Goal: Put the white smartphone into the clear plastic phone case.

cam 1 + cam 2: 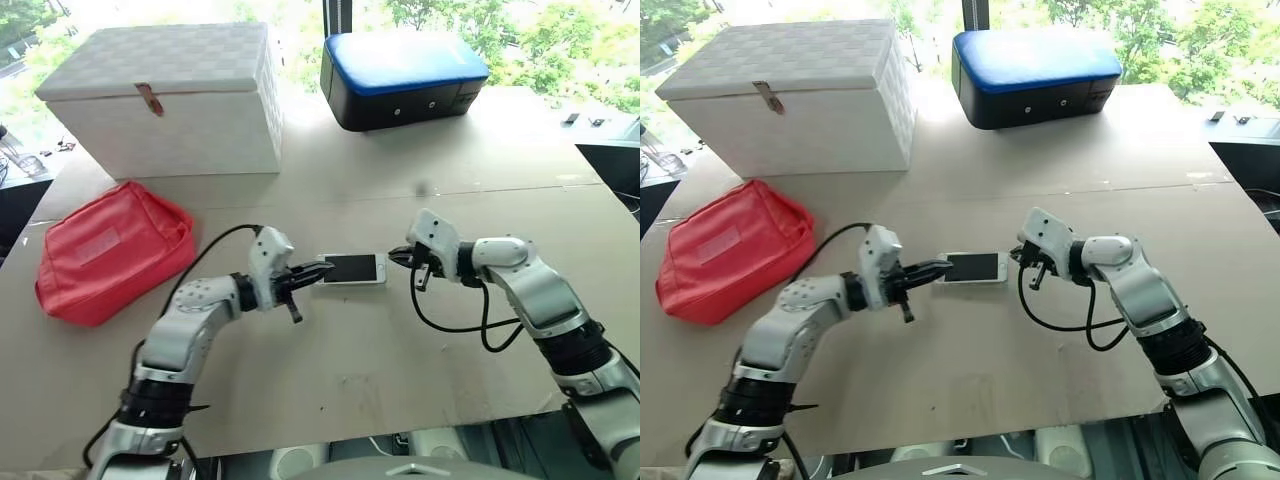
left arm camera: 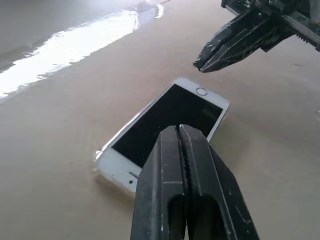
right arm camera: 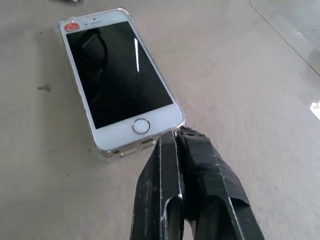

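The tabletop (image 1: pixel 400 340) carries a closed white box (image 1: pixel 170 100), a blue-topped black case (image 1: pixel 400 80) and a red pouch (image 1: pixel 110 250), all well apart from the phone. The white smartphone (image 3: pixel 120 80) lies screen up near the middle, black screen, white ends, round button. A clear plastic phone case (image 3: pixel 102 151) rims its edges. The left pincer (image 1: pixel 322 269) and right pincer (image 1: pixel 397 255) are both closed, empty, at opposite ends.
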